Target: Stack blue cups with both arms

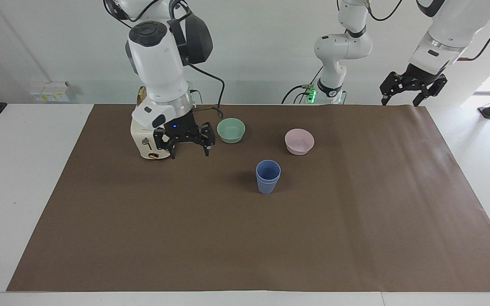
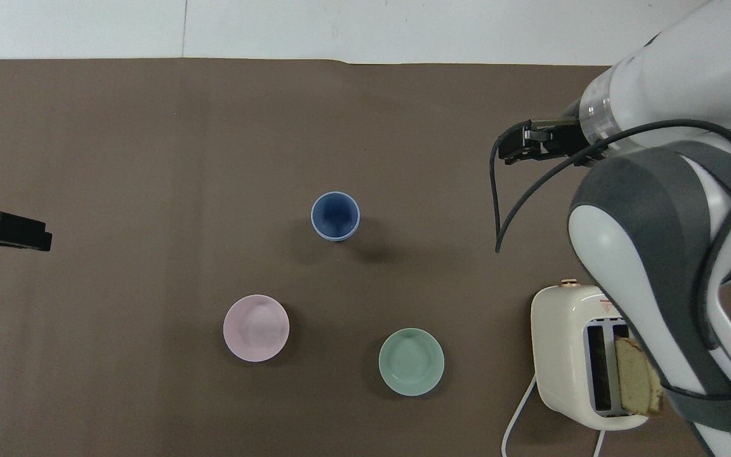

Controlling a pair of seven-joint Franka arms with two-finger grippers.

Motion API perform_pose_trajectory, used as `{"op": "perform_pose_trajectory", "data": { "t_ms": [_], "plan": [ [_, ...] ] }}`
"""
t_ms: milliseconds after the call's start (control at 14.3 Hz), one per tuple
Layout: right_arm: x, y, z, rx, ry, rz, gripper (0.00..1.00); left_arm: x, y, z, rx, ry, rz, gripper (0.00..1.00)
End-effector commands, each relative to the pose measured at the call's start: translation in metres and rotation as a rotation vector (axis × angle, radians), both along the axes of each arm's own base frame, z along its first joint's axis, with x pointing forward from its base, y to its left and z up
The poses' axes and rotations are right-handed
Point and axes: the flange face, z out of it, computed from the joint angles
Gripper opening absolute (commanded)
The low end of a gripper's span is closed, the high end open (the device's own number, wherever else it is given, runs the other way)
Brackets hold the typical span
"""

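Observation:
The two blue cups [image 1: 268,176] stand nested one inside the other, upright on the brown mat near the table's middle; they also show in the overhead view [image 2: 335,216]. My right gripper [image 1: 188,147] is open and empty, raised in the air beside the toaster, well away from the cups; its tips show in the overhead view [image 2: 510,147]. My left gripper [image 1: 399,97] hangs open and empty, raised at the left arm's end of the table, where that arm waits; its tip shows in the overhead view [image 2: 16,231].
A cream toaster [image 1: 147,138] with a slice of bread in a slot stands at the right arm's end, nearer to the robots than the cups. A mint-green bowl [image 1: 231,130] and a pink bowl [image 1: 299,141] sit nearer to the robots than the cups.

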Motion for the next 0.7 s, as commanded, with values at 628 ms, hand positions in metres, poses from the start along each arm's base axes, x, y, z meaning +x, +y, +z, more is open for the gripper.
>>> {"op": "perform_pose_trajectory", "data": {
  "t_ms": [628],
  "plan": [
    [-0.014, -0.141, 0.041, -0.117, -0.013, 0.005, 1.00, -0.001, -0.001, 0.002, -0.023, 0.006, 0.003, 1.00]
  ]
}}
